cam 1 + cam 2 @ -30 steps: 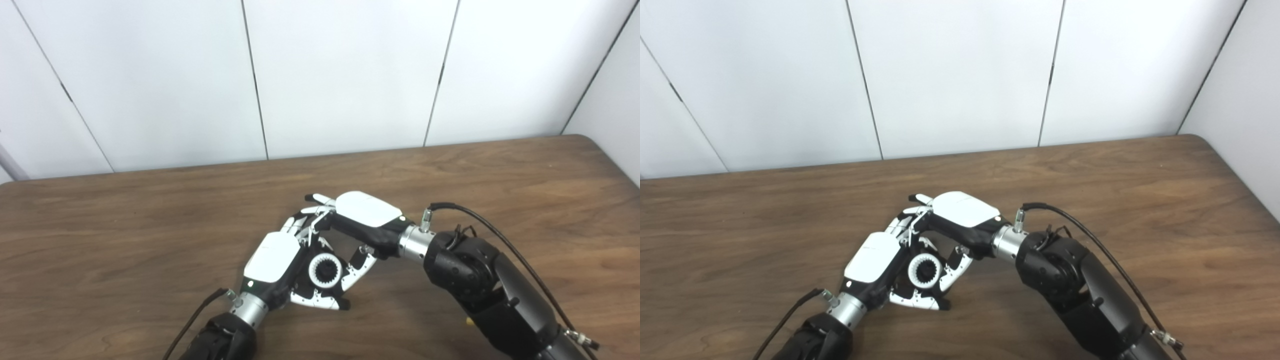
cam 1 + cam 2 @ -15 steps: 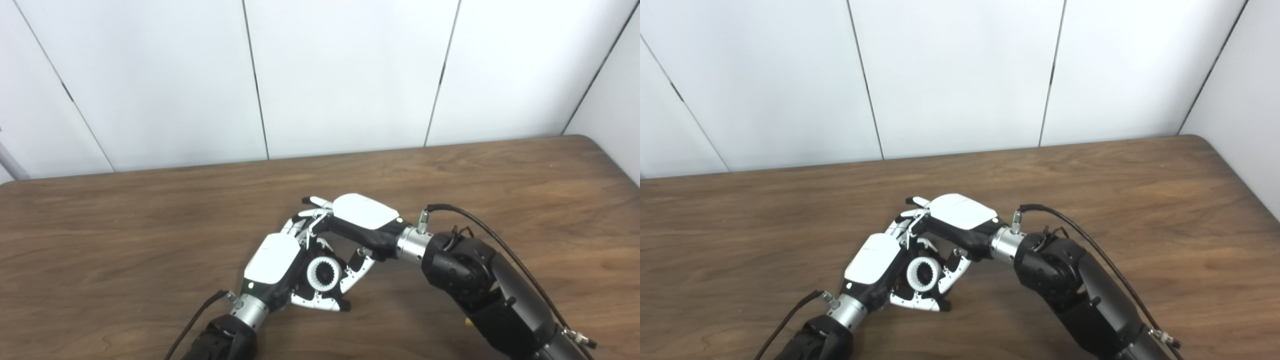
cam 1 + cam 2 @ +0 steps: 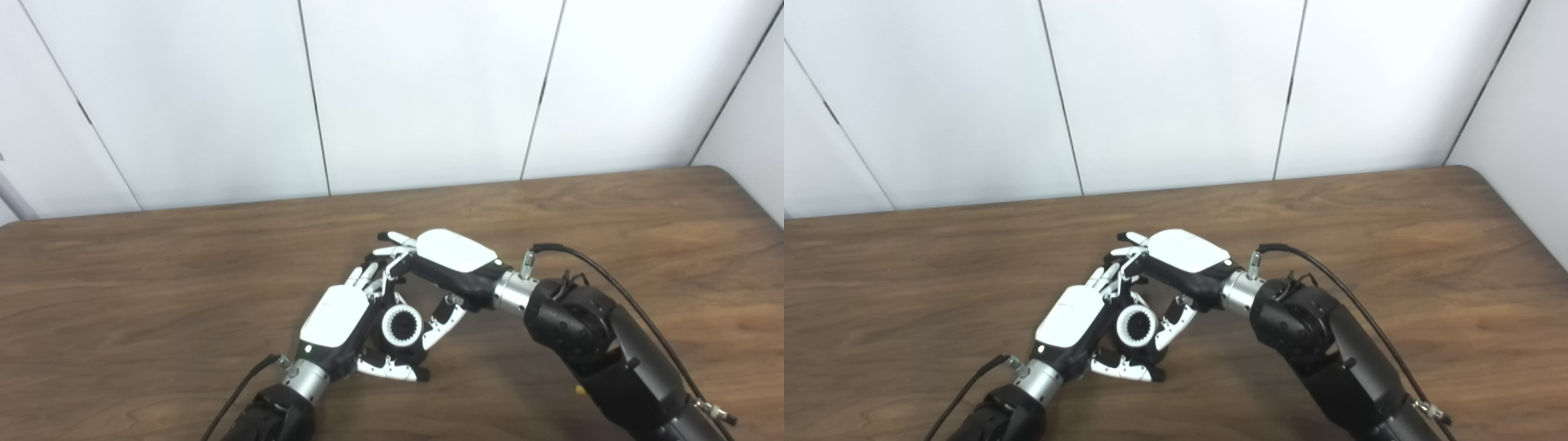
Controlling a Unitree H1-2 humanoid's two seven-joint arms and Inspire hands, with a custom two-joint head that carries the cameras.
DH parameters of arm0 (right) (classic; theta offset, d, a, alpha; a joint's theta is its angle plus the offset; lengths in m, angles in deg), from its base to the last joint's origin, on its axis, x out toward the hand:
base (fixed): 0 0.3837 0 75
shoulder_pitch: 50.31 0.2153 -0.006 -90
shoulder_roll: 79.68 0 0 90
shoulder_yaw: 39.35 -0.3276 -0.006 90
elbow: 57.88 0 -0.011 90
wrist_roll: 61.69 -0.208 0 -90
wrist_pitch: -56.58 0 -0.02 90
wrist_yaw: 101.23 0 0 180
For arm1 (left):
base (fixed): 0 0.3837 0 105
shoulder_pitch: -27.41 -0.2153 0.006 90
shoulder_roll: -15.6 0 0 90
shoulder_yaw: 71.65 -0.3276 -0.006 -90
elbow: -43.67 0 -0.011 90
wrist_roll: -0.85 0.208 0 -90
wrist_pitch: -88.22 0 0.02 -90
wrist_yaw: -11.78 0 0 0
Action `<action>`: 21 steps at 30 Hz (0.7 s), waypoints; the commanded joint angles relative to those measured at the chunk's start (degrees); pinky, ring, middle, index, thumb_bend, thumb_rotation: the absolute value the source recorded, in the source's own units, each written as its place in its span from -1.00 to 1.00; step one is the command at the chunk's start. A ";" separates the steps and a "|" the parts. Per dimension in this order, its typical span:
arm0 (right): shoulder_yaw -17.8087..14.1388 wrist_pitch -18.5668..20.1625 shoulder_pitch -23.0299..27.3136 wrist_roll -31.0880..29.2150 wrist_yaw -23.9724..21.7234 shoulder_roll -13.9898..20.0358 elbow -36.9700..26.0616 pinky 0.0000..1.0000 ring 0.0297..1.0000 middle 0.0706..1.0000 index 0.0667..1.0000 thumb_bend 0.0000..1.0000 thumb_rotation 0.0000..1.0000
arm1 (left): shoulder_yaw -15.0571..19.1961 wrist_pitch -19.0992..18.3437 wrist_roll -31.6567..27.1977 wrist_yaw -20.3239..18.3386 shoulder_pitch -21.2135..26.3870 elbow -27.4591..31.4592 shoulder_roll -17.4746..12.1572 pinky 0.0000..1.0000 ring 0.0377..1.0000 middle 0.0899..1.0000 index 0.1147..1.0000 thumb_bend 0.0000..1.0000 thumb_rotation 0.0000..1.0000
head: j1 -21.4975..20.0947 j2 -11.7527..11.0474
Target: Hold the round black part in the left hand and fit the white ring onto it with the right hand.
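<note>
White wall panels are standing behind one wooden table [image 3: 184, 294]. One left hand [image 3: 343, 327] is cupping the black part [image 3: 411, 354], one ring [image 3: 402, 326] sitting on it; right hand [image 3: 444, 269] is pinching the ring.

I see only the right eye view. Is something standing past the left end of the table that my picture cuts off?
Observer: Yes. The left eye view shows a grey pole leaning along the wall at the picture's left edge, behind the far edge of the table.
Operator: Thank you. In my view the left hand is closed on the round black part. Is anything near the right arm hidden from me?
Observer: A small yellow spot shows just beside the right forearm in the left eye view. It is too small to tell what it is.
</note>
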 commanded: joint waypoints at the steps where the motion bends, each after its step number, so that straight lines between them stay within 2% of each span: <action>1: -1.25 -0.05 2.77 -1.17 0.82 -0.15 -2.20 -1.00 1.00 0.78 -0.12 0.04 -0.74 | -1.56 -0.64 1.00 -3.22 -3.23 -4.38 -1.62 1.00 0.99 0.72 -0.17 0.04 -0.90 | -0.09 -0.01; 21: -2.24 2.21 0.90 -1.05 1.44 0.20 -2.64 -1.00 1.00 0.79 -0.13 0.04 -0.75 | -1.31 -0.17 0.90 -3.22 -3.46 -3.89 -2.37 1.00 0.99 0.70 -0.18 0.04 -0.90 | -0.48 0.36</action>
